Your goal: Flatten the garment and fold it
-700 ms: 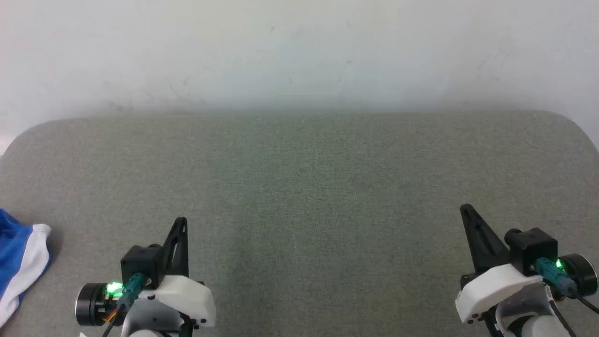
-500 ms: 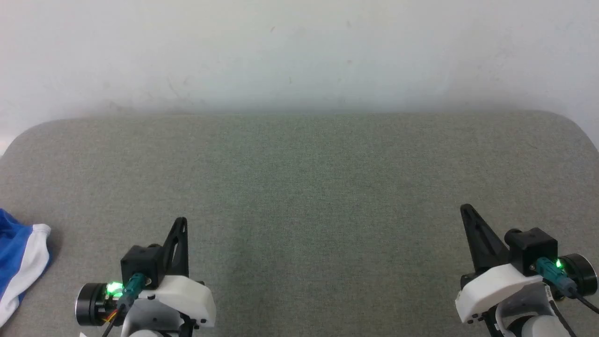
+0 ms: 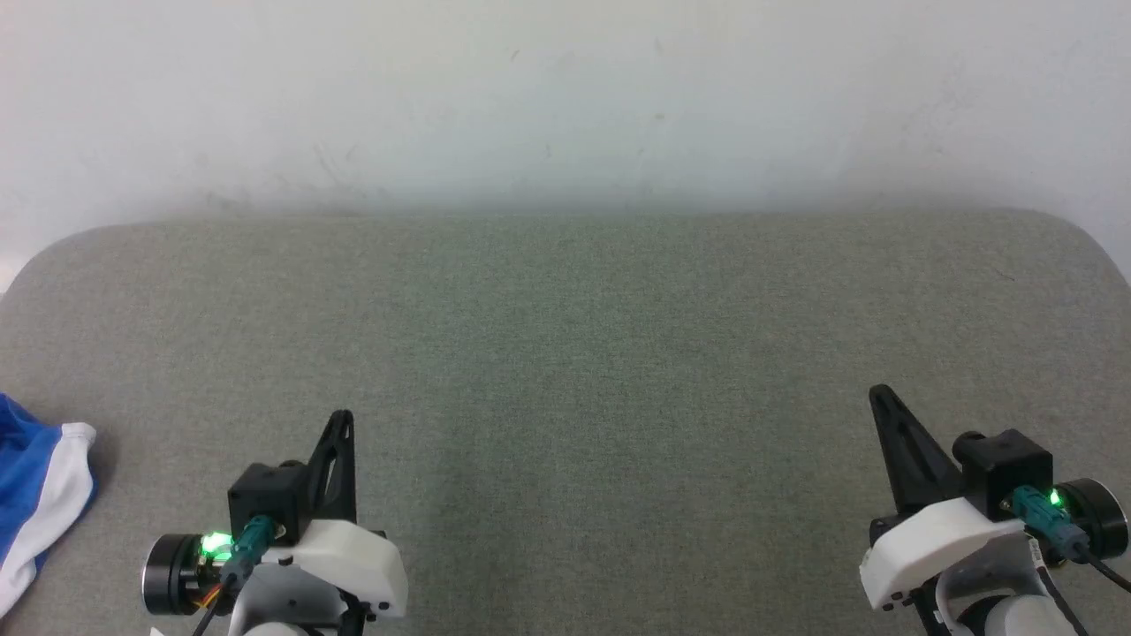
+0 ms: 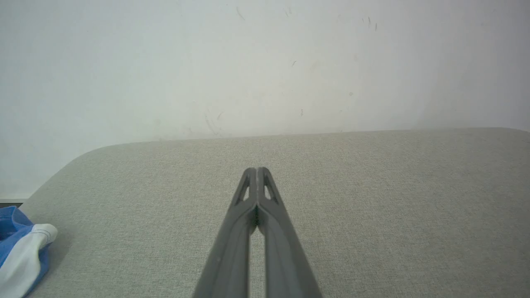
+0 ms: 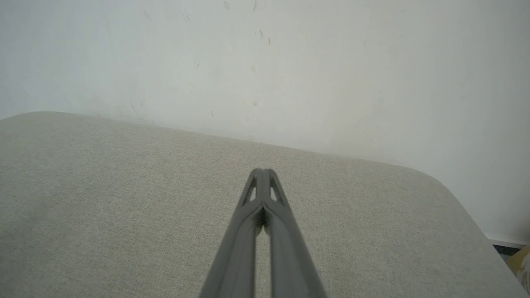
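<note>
2 grippers sat empty, fingers pressed together: left gripper [image 3: 341,424], right gripper [image 3: 880,402]. The shorts [image 3: 22,468] lay bunched at the frame's lower left edge; best to open the left fingers, then pinch a hem [image 3: 64,481].

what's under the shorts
The shorts lie on the grey fabric surface. Anything beneath the cloth is hidden, and they run out of frame.

You see a table [image 3: 565,353] covered in grey woven cloth, matt and a bit rough. At eight o'clock, the garment [image 3: 35,477] is soft, smooth cloth. Your left claw [image 3: 343,417] and right claw [image 3: 877,393] look like dark matt plastic. The wall [image 3: 565,88] at twelve o'clock is matt and scuffed.
</note>
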